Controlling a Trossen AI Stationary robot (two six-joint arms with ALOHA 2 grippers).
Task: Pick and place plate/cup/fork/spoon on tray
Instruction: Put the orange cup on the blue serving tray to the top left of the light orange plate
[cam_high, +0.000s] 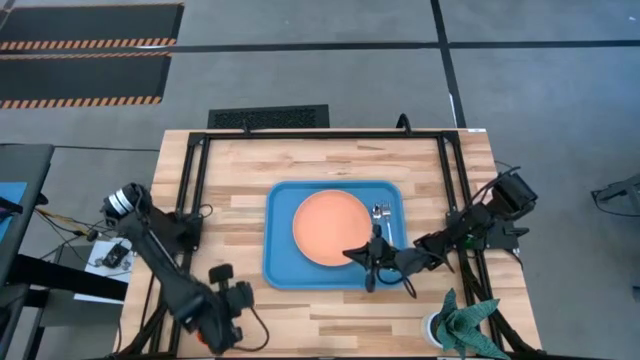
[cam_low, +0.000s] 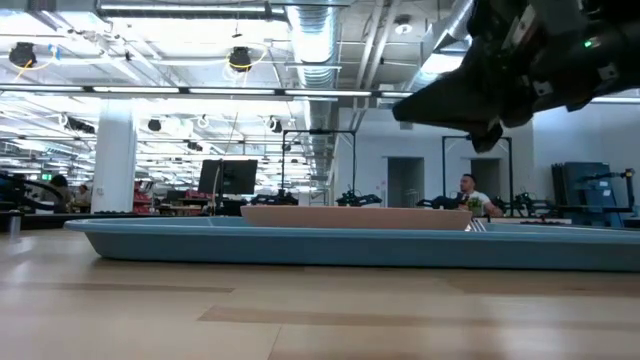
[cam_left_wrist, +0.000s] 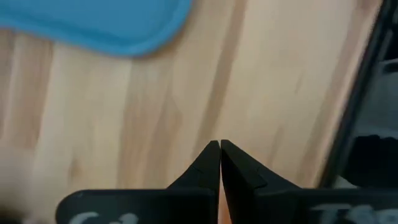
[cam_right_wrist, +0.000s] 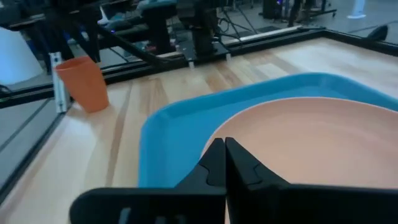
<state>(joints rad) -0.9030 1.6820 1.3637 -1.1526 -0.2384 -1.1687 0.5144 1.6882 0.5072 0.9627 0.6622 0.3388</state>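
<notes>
The salmon-orange plate (cam_high: 330, 228) lies flat on the blue tray (cam_high: 280, 230) at the table's middle. The fork and spoon (cam_high: 381, 212) lie side by side on the tray's right part, beside the plate. The small orange cup (cam_right_wrist: 84, 83) stands upright on the table beyond the tray's corner, near a black frame rail; in the high view it is hidden. My right gripper (cam_right_wrist: 222, 142) is shut and empty, above the tray's near side by the plate's near rim (cam_high: 352, 256). My left gripper (cam_left_wrist: 219, 144) is shut and empty over bare table off the tray's near left corner (cam_high: 222, 278).
A black frame rail (cam_high: 200, 190) runs around the table top. A potted plant with striped green leaves (cam_high: 462, 328) stands at the near right corner. Bare wood lies between the tray and the table's near edge (cam_high: 330, 315).
</notes>
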